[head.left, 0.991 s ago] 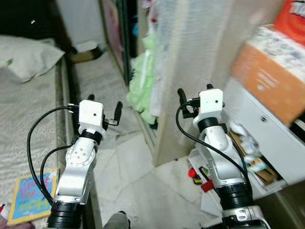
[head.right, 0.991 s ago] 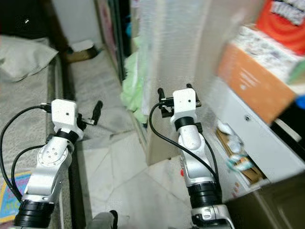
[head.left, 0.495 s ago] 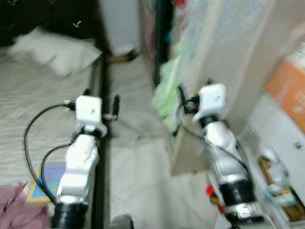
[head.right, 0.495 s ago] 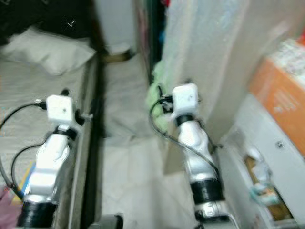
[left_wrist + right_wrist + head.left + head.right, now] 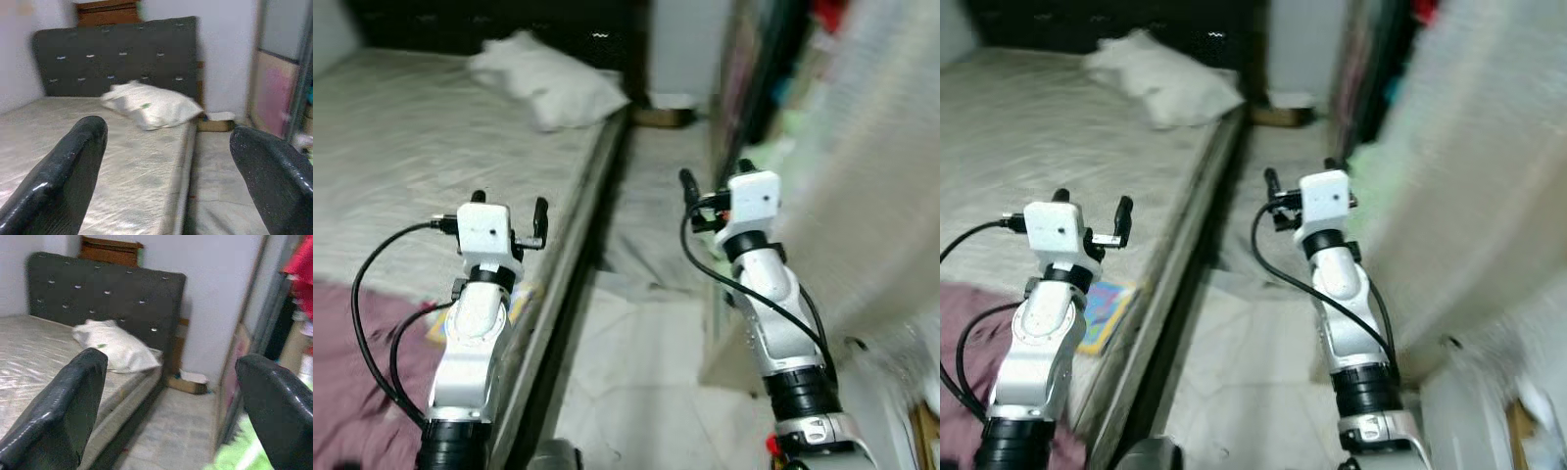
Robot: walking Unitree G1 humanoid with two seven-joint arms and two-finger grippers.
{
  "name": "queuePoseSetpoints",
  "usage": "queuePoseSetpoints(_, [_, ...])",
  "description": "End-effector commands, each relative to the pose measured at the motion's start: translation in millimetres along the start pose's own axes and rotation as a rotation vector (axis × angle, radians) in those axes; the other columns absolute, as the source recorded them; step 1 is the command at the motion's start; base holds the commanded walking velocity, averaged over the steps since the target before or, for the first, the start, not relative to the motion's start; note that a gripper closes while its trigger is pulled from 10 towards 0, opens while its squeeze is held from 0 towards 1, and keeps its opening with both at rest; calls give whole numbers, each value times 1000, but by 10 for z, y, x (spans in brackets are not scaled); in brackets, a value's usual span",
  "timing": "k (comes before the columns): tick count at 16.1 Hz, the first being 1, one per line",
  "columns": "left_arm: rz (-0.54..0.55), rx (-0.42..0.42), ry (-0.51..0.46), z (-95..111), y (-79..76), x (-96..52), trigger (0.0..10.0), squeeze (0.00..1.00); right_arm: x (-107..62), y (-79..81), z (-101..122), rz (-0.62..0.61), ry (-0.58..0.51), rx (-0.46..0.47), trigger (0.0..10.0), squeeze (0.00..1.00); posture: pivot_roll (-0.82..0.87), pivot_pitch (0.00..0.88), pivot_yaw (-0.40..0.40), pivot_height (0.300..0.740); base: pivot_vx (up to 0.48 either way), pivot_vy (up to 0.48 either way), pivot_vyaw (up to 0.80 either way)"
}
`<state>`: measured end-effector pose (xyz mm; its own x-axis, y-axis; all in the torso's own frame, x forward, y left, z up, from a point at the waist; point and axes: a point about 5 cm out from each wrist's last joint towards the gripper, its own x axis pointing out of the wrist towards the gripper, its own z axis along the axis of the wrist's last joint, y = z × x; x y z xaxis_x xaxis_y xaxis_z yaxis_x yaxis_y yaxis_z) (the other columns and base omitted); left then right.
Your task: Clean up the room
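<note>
I hold both arms raised in front of me, and neither carries anything. My left pincer [image 5: 509, 208] hangs above the side edge of the bed [image 5: 401, 147], its two black fingers [image 5: 58, 181] spread wide apart with nothing between them. My right pincer [image 5: 713, 186] is up over the strip of floor [image 5: 636, 343] that runs beside the bed, and its fingers [image 5: 54, 406] are likewise parted and empty.

The bed has a bare, pale mattress. A white pillow [image 5: 548, 80] lies near its head end, close to the edge that faces the floor strip, in front of a dark tufted headboard [image 5: 117, 54]. Near the foot end, on the side closest to me, a maroon cloth [image 5: 357, 362] is heaped on the mattress. Just beside that cloth, close to the side edge and partly behind my left arm, lies a flat item with a blue and yellow cover [image 5: 1105, 305]; it is too blurred to read.

On the floor at the far end of the strip, against the white wall [image 5: 220, 293], sits a low cardboard box [image 5: 188, 381]. Along my right side stands a wardrobe [image 5: 773, 78], where clothing in red [image 5: 299, 259] and pale green [image 5: 244, 453] shows, blurred.
</note>
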<state>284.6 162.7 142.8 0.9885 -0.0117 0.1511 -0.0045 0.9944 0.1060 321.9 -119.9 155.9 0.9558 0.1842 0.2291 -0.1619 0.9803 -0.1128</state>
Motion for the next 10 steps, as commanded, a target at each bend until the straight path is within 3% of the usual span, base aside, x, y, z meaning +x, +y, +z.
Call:
queuePoseSetpoints(1, [-4,3,-11,18,11,9,10000,0,28,71,38,32,-16,19,10000,0,53,0,-52,740,0,0,800])
queuePoseSetpoints(10, [-12,-9,-26,25,-27,56,10000,0,45,107,41,73,-24,40,10000,0,57,0,-55,740,0,0,800])
